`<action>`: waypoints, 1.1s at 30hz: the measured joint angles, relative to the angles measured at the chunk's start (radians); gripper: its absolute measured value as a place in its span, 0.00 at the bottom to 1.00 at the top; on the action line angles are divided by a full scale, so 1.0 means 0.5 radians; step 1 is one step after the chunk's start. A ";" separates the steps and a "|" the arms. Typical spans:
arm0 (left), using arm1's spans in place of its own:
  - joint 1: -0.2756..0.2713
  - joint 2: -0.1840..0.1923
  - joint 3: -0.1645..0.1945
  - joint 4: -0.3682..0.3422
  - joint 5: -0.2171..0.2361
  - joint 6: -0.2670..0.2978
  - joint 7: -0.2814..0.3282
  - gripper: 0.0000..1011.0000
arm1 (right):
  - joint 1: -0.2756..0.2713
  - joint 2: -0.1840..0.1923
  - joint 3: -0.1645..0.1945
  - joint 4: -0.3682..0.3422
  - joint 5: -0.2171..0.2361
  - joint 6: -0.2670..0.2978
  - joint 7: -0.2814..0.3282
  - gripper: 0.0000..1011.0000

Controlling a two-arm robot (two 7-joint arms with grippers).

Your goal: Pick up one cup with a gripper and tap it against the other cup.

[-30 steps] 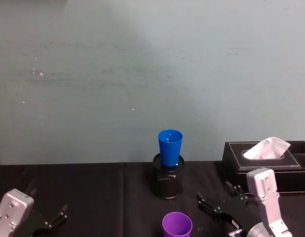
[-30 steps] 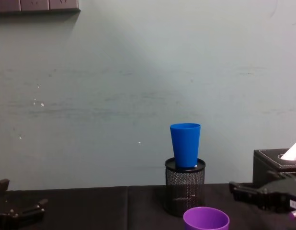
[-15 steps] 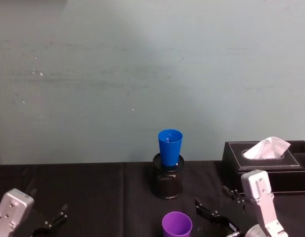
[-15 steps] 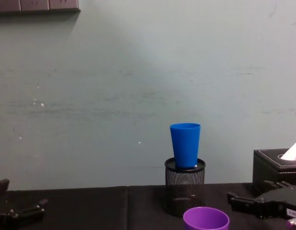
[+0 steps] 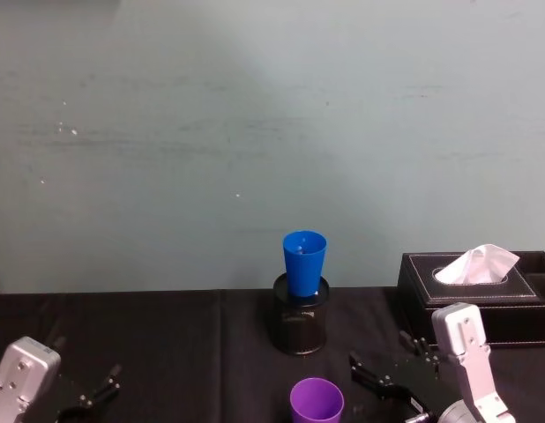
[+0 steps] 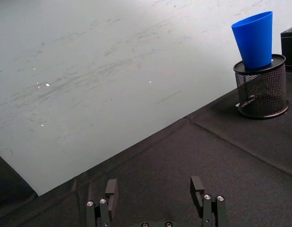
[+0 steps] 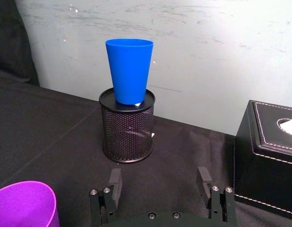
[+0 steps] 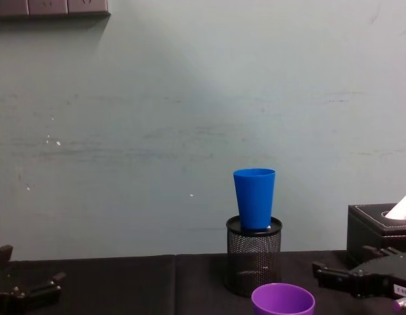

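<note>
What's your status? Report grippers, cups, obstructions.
Right gripper open, empty, beside purple cup. Left gripper open, idle at left. Blue cup sits on mesh holder. Tissue box off right.

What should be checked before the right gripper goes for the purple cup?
1. Right gripper fingers open: ok, spread wide.
2. Right gripper empty: ok, nothing between its fingers.
3. Purple plastic tapered tumbler upright, mouth up, on the black cloth: ok.
4. Gripper aligned with the purple tumbler: not ok; it sits to the tumbler's right, apart from it.
5. Bright blue plastic tapered tumbler steady on its perch: cannot tell; it stands upright on the top of the black mesh pen holder.
6. Left gripper out of the way: ok, open, low at the table's left.
</note>
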 joint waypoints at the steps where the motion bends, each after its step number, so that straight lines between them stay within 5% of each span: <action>1: 0.000 0.000 0.000 0.000 0.000 0.000 0.000 0.99 | 0.000 0.000 0.000 0.000 0.000 0.000 0.000 0.99; 33: 0.000 0.000 0.000 0.000 0.000 0.000 0.000 0.99 | -0.003 0.002 0.000 -0.004 0.000 0.000 -0.010 0.99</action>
